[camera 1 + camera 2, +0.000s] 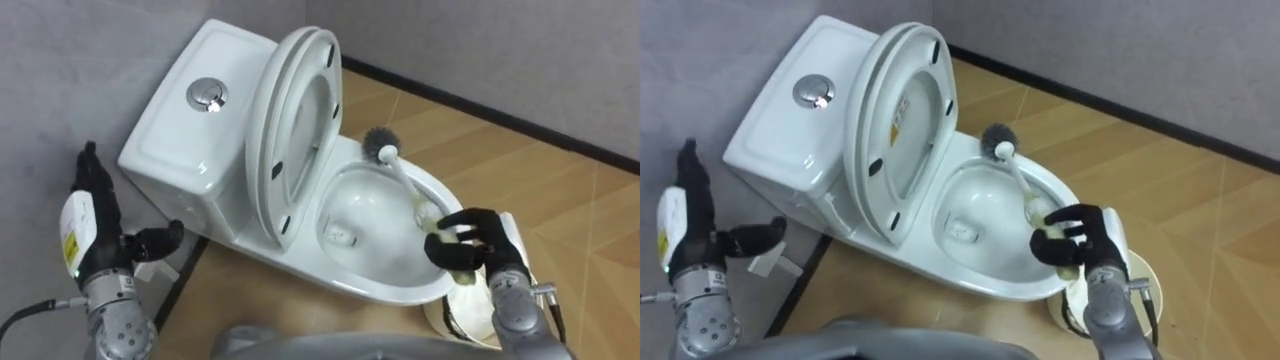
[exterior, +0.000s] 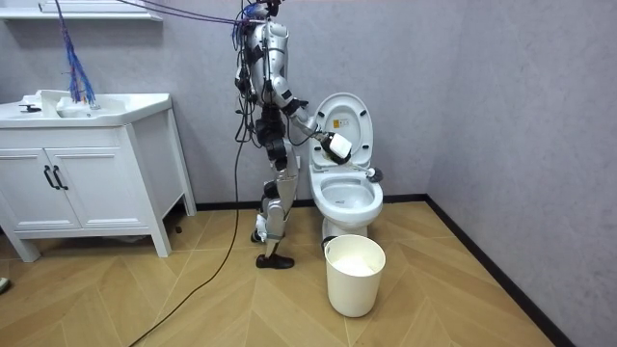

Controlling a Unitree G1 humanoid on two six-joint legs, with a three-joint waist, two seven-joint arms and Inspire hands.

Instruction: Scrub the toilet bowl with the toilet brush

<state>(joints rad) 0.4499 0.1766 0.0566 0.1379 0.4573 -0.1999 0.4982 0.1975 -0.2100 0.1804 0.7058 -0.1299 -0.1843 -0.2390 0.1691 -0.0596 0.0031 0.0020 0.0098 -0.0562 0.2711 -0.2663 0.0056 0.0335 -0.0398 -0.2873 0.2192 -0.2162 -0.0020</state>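
- Left eye view: the right robot hand point(image 1: 470, 240) has its fingers curled round the handle of the brush point(image 1: 403, 180), over the near right rim of the toilet point(image 1: 385, 288). The handle's lower end sticks out below the fingers.
- The dark bristle head sits at the bowl's far rim, just beside the raised seat point(image 1: 264, 150). I cannot tell whether it touches the porcelain.
- The left robot hand point(image 1: 95, 215) is empty, with fingers straight up and thumb out, beside the tank point(image 1: 180, 150).
- The bin point(image 1: 462, 305) is mostly hidden behind the right hand and the bowl. In the room view it stands whole on the floor before the toilet.
- A sticker point(image 1: 898, 117) is on the lid's underside, its print too small to read.
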